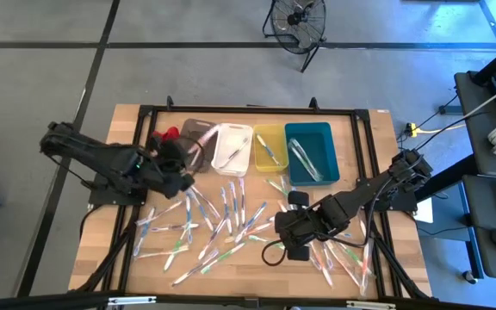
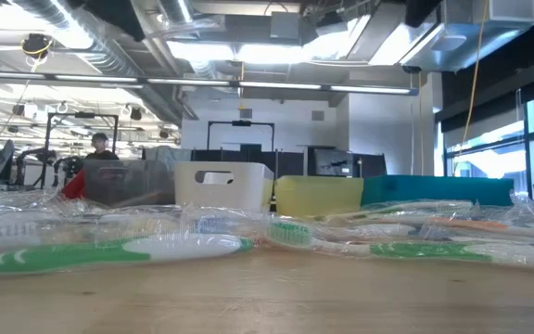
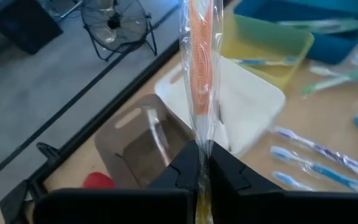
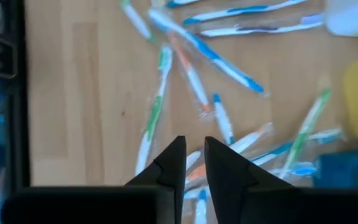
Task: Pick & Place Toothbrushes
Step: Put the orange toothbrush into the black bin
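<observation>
- The left tool (image 3: 202, 163), pinched tight, holds a crinkly clear-wrapped orange toothbrush (image 3: 202, 56) above the translucent grey bin (image 3: 143, 144).
- The right tool (image 4: 193, 163), fingers narrowly parted and apparently empty, hovers over slim wrapped toothbrushes (image 1: 222, 226) strewn across the wooden bench (image 1: 119, 146).

table (image 1: 127, 258): matt wood | toothbrushes (image 1: 222, 211): glossy clear plastic wrap | bins (image 1: 231, 148): smooth plastic

Left gripper (image 3: 202, 163) fingers pinched shut; right gripper (image 4: 194, 155) fingers slightly parted, hovering high.

No text or labels can be read.
</observation>
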Controlling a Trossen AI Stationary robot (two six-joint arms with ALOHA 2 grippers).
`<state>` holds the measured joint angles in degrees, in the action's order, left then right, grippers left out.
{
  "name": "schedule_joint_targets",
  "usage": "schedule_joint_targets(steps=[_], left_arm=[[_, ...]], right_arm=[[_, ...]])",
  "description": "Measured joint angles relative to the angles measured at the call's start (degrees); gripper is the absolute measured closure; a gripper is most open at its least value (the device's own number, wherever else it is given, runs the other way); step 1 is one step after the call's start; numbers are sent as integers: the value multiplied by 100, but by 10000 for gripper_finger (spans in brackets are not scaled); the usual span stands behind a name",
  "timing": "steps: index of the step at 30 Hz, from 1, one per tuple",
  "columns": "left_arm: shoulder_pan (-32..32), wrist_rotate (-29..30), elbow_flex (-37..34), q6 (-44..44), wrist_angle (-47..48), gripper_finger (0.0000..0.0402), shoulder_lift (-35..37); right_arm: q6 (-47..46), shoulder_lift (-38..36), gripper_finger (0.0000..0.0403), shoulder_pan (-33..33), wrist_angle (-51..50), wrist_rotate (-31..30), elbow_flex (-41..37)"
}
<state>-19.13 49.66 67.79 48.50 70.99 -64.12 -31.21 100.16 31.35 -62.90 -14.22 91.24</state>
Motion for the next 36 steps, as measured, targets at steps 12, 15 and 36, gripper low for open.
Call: schedule_joint_targets(steps=[12, 15, 36], left_arm=[[648, -148, -1819, -103, -1115, 394, 1399], [749, -356, -2395, -698, -2186, 395, 1846], [3700, -3059, -4681, -1771, -5597, 395, 2658]], right_arm=[[14, 0, 359, 1, 199, -397, 0], [26, 0, 359, 0, 277, -398, 0], [189, 0, 329, 0, 634, -442, 0]])
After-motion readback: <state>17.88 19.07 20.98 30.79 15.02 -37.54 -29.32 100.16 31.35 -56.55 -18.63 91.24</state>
